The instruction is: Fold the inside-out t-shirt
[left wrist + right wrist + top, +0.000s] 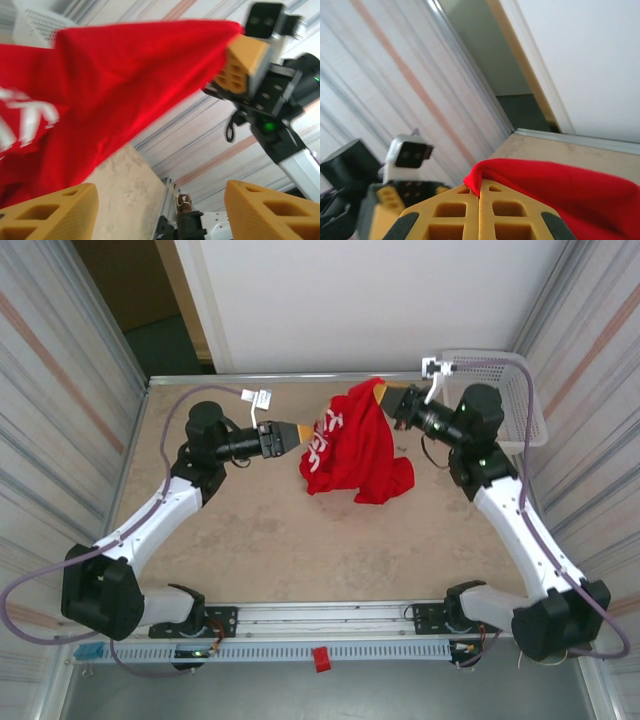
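Pinching w/ right gripper [480,194], fingers pressed together on a bunched edge of white-printed bright-red soft-fabric short-sleeved t-shirt [355,445], raised off surface near far rim. Left gripper [302,433] side: fingers spread wide per wrist cam, no cloth clamped, tips right at cloth's left edge by white print. Rest of t-shirt drooping from raised end into a crumpled heap on mottled beige tabletop [260,530], far-centre. Progress, as a judgement: early, w/ no fold made and no sleeve or hem laid flat. Left to do, approx everything: second grasp, spread flat, then folds. Room: plenty of bare tabletop toward arm bases for laying out. Tight at back: far rim just behind raised end, white plastic lattice basket [515,390] just beside right arm at far-right corner, ribbed side walls [70,390] close on both sides.
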{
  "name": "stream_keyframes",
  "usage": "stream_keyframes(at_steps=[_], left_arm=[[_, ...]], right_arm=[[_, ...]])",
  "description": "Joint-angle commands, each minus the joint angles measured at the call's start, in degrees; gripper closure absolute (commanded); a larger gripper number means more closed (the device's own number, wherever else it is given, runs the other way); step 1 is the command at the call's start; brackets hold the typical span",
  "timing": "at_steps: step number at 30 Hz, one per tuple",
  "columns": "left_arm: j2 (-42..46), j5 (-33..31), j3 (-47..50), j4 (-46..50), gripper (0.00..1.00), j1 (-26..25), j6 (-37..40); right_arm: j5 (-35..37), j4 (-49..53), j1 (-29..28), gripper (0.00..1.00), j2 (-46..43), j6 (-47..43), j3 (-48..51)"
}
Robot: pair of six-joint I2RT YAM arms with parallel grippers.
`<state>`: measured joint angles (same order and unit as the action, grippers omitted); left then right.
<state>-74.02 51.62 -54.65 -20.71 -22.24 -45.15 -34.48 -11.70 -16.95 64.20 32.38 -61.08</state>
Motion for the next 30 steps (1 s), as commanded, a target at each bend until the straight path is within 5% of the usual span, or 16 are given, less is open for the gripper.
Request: stream_keyframes(at_steps=[1, 10, 18, 30], left_arm=[[0.4, -3.7, 0.8, 2.9, 0.30, -0.8, 4.2], [-5.2, -15.6, -10.6, 23.0, 0.27, -9.0, 22.6], [-5.4, -39.2, -0.7, 27.3, 0.25, -10.2, 16.5], [-22.7, -38.9, -3.0, 20.4, 0.20, -9.6, 18.2]], right_arm=[[0.2, -2.2, -0.2, 1.00, -1.9, 0.2, 7.2], [3.1, 3.3, -0.9, 1.00, -4.9, 0.1, 11.9], [5.6, 7.9, 1.9, 1.00, -1.3, -0.6, -0.4], [3.1, 10.2, 2.2, 1.00, 0.6, -0.1, -9.8]])
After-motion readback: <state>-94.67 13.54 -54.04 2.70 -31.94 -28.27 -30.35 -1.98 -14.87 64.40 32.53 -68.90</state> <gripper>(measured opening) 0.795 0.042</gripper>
